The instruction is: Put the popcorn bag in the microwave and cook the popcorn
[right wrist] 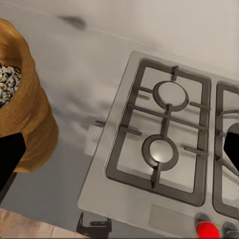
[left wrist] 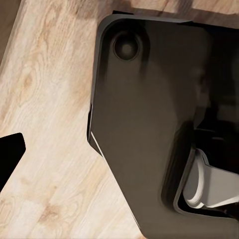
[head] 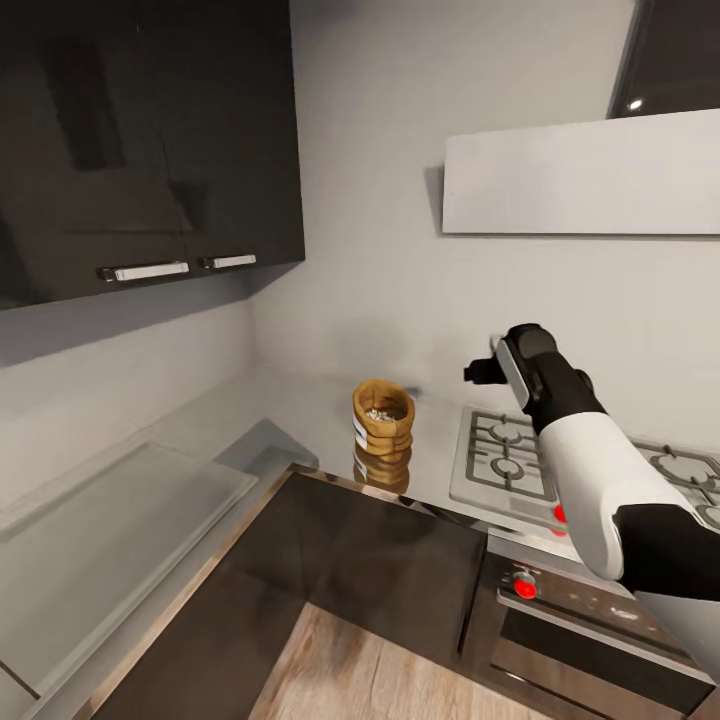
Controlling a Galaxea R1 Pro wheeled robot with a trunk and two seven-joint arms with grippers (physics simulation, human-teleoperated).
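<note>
I hold my right gripper spread wide above the gas hob, right of the popcorn bag, ready to reach leftward for it.

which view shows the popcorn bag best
The head view: the whole bag stands upright on the countertop left of the hob, kernels visible inside. The right wrist view catches part of it at the frame edge. The left wrist view looks at wood floor.

The popcorn bag stands upright on the steel countertop, left of the gas hob; the right arm reaches above the hob.
</note>
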